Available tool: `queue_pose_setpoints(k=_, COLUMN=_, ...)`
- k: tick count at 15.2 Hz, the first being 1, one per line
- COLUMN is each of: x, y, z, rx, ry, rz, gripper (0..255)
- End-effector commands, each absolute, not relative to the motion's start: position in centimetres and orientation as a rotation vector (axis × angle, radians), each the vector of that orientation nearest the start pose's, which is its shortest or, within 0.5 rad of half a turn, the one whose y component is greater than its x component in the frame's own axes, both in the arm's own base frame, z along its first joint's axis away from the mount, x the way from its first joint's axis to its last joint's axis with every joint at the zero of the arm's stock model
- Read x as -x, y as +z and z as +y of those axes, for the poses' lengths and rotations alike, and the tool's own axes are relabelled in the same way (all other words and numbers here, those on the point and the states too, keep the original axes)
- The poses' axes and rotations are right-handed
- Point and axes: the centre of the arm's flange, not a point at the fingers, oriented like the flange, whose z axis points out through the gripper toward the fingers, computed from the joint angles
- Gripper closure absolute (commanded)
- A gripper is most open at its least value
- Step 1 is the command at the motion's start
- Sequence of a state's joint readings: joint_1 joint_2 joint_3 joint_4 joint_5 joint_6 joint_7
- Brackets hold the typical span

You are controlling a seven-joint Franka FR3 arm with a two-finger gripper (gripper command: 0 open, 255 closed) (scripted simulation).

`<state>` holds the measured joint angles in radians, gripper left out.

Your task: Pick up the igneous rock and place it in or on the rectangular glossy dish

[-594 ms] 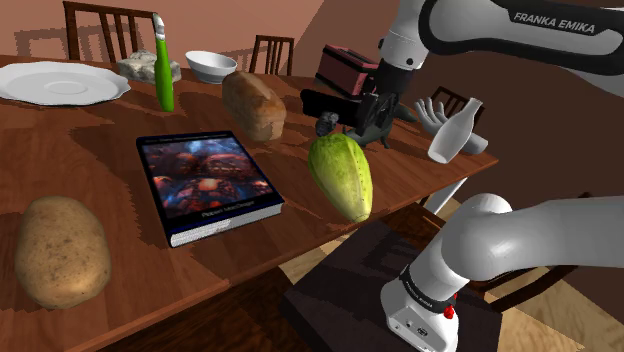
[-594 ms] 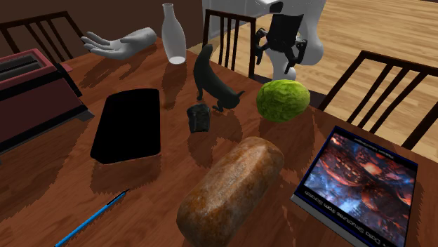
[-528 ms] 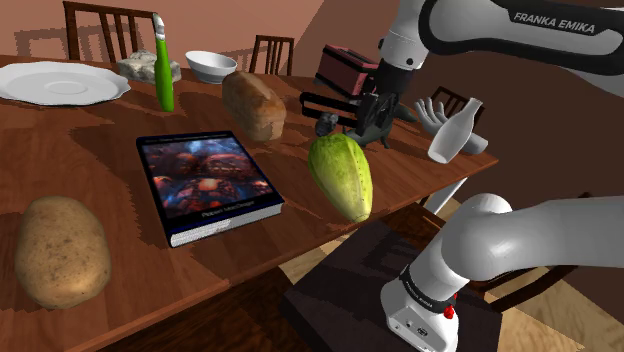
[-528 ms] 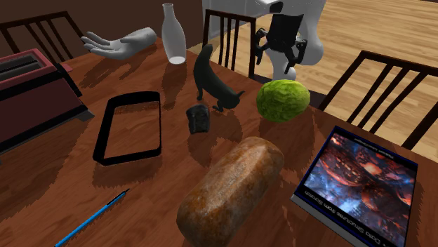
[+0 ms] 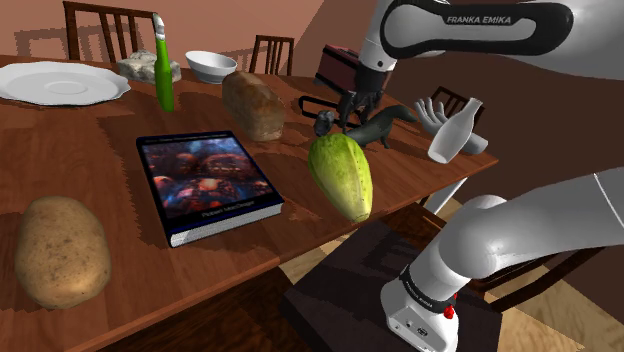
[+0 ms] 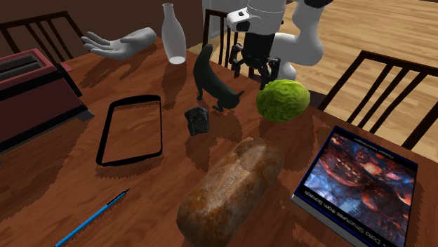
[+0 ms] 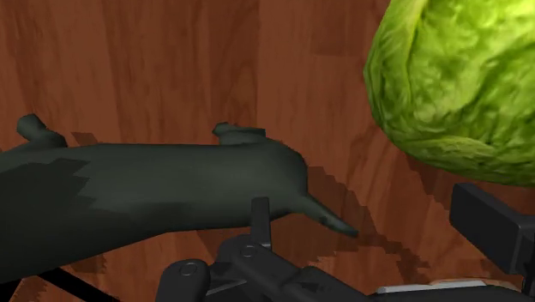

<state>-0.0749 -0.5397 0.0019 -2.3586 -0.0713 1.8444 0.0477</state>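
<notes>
The igneous rock [image 6: 197, 120] is a small dark grey lump lying on the wooden table, also seen past the lettuce in the shoulder view [image 5: 325, 124]. To its left in the second exterior view lies the rectangular dish [image 6: 105, 137], a glossy black rim with the wood showing inside [image 5: 312, 102]. My black gripper [image 6: 252, 72] hangs open above the table between a dark animal figurine [image 6: 210, 81] and a green lettuce [image 6: 282, 99], up and to the right of the rock. Nothing is between its fingers. The figurine [image 7: 154, 184] and lettuce [image 7: 459, 86] lie just ahead of the hand.
A bread loaf [image 6: 228, 189], a book [image 6: 358, 184] and a blue pen [image 6: 91, 217] lie nearer the second exterior camera. A white bottle [image 6: 173, 35], a hand model [image 6: 119, 41] and a toaster [image 6: 31, 91] stand beyond the dish. Chairs ring the table.
The arm has swung toward the table, and the gripper has dropped down and leftward in the second exterior view to hang beside the figurine. The rock has stayed put.
</notes>
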Motion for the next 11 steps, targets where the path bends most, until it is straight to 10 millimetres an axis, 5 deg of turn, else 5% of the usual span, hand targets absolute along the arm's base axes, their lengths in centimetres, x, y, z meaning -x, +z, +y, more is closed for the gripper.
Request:
queue_pose_setpoints(k=1, x=-41.3, y=52.2, z=-4.9, rx=3.208, ry=-0.045, rz=0.210, gripper=0)
queue_pose_setpoints(k=11, x=-50.1, y=48.9, z=-11.9, rx=3.203, ry=-0.066, rz=0.415, gripper=0)
